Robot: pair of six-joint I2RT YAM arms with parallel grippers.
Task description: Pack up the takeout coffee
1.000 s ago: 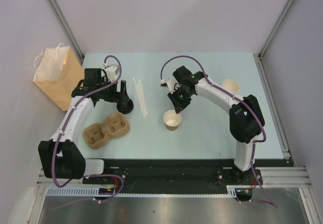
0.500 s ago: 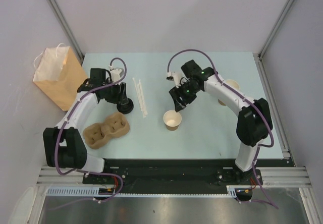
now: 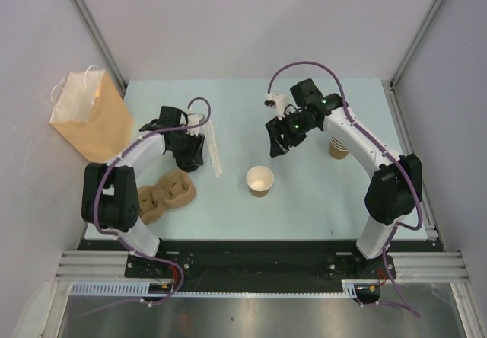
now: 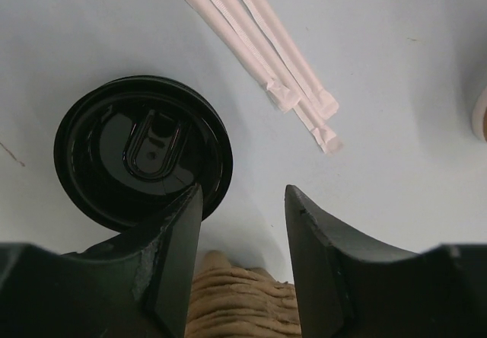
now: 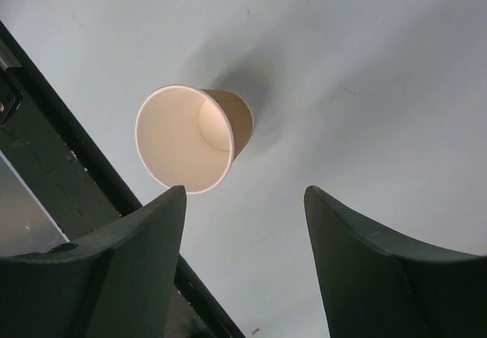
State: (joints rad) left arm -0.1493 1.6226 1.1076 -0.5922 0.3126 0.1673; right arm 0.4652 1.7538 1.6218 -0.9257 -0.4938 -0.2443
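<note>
Top external view: the cup (image 3: 259, 180) is seen upright and lidless on the table (image 3: 319, 201), so the coffee is judged not yet made up. Its lid (image 4: 142, 151) is laid flat well to the left of the cup, beyond the straws (image 3: 212, 146). The carrier (image 3: 162, 194) is found left of the cup and slightly nearer the arm bases. The bag (image 3: 90, 117) is set far to the cup's left and farther back, and a stack of spare cups (image 3: 338, 146) is placed to the cup's right.

Several slips can be expected. The lid is thin and flat, so it may be pushed along the table rather than gripped if the jaws are closed beside it. The straws could be swept aside with it. The cup is light and empty, and it could be tipped or dented if a finger is brought down on its rim.

The left gripper (image 4: 242, 224) is closing and empty. In the left wrist view the lid is seen just outside one finger, not between the jaws, with the carrier showing beneath the gap. The right gripper (image 5: 243, 224) is spread, with nothing held. In the right wrist view the cup is seen ahead of it, offset toward one finger and touched by neither.
</note>
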